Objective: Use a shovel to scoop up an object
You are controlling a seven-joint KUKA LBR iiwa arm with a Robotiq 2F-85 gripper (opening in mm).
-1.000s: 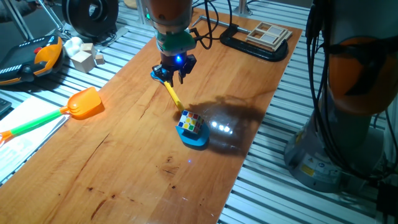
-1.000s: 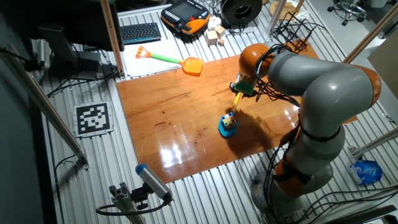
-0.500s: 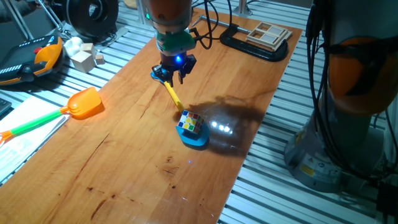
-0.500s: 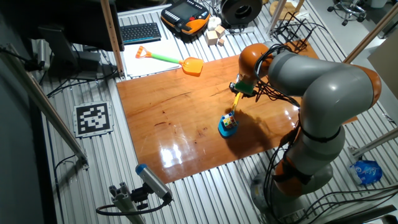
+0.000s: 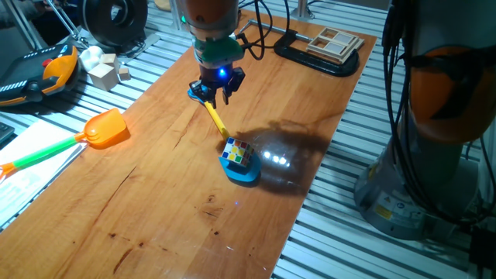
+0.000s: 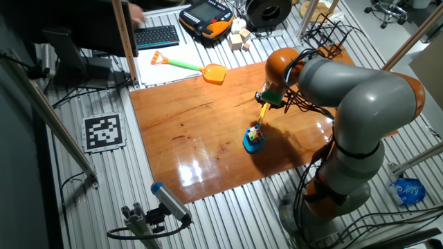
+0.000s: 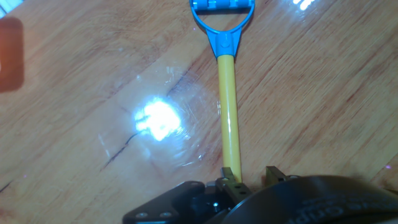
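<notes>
Gripper: the gripper (image 5: pixel 218 91) hangs low over the far part of the desk (image 5: pixel 155 194), at the loop end of the shovel; in the hand view its dark body fills the bottom edge and one finger (image 7: pixel 231 182) overlaps the yellow shaft from above, without touching it. The fingers are apart, not clamped on the shovel.
Shovel: the shovel (image 5: pixel 219 128) lies on the desk, its blue blade (image 5: pixel 242 173) toward the near right edge, the yellow shaft (image 7: pixel 228 112) running back to the blue D-shaped loop (image 7: pixel 222 15) by the gripper.
Object: the object (image 5: pixel 237 154), a cube with multicoloured stickers, sits on the blue blade; in the other fixed view it (image 6: pixel 255 134) shows on the blade near the middle of the desk.
Orange scoop: an orange scoop (image 5: pixel 105 129) with a green handle lies at the left desk edge, well apart from the shovel.
Wooden blocks: pale wooden blocks (image 5: pixel 107 75) rest beyond the desk, off its far left corner.
Arm: the grey and orange arm (image 6: pixel 349 90) reaches over from the right side.
</notes>
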